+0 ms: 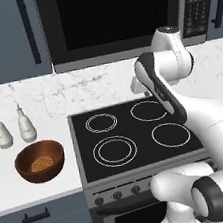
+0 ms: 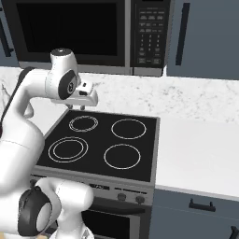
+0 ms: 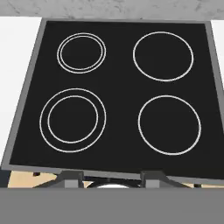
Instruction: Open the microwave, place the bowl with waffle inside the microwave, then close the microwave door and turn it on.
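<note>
The first step is in hand: the microwave (image 1: 120,18) hangs above the back of the stove (image 1: 137,135), and its door (image 1: 114,17) looks shut, the black glass flush with the steel frame. Nothing has been lifted yet. The bowl (image 1: 40,161) rests on the counter (image 1: 24,192) left of the stove, near the counter's front edge, with the waffle (image 1: 41,163) lying in its bottom; two white bottles (image 1: 12,128) stand just behind it toward the wall.

The gripper (image 2: 86,100) hovers over the stove's middle, pointing down at the cooktop, holding nothing. Its fingertips (image 3: 72,178) stand apart, so the claw is spread and empty.

The next move probably calls for the arm to rise and turn toward the door, reaching whichever edge swings free; no handle can be made out.
</note>
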Robot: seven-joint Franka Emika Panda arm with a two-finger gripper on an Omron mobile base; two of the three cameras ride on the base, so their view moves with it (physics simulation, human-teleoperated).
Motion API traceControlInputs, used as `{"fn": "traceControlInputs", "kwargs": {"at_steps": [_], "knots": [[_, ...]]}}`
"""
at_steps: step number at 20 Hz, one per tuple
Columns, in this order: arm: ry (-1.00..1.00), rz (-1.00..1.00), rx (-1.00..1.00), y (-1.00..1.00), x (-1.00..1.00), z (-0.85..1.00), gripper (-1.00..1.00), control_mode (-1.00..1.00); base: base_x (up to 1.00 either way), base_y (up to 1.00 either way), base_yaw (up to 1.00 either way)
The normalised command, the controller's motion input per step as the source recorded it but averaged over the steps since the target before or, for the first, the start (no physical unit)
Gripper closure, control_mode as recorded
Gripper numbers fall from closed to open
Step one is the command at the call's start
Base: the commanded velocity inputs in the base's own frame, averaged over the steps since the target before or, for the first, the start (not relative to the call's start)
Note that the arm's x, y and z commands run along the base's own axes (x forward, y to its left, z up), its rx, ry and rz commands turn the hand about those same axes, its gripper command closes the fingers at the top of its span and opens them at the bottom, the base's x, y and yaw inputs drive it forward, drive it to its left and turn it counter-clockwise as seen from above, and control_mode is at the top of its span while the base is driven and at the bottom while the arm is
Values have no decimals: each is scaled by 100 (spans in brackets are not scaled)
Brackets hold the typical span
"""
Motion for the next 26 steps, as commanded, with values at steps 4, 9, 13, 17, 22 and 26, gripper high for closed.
{"fn": "traceControlInputs", "kwargs": {"at_steps": [4, 9, 13, 17, 22, 26], "knots": [[-34, 2, 2, -32, -29, 26, -100, -100, 0, 0, 0], [-89, 0, 9, -63, -32, 48, -100, -100, 0, 0, 0], [-52, 0, 5, -51, -30, 24, -100, -100, 0, 0, 0], [-1, 0, 2, -26, 28, 5, -100, -100, 0, 0, 0], [-12, -2, 2, -51, 73, 79, -100, -100, 0, 0, 0], [-1, -4, 0, -50, 100, 92, -100, -100, 0, 0, 0]]}}
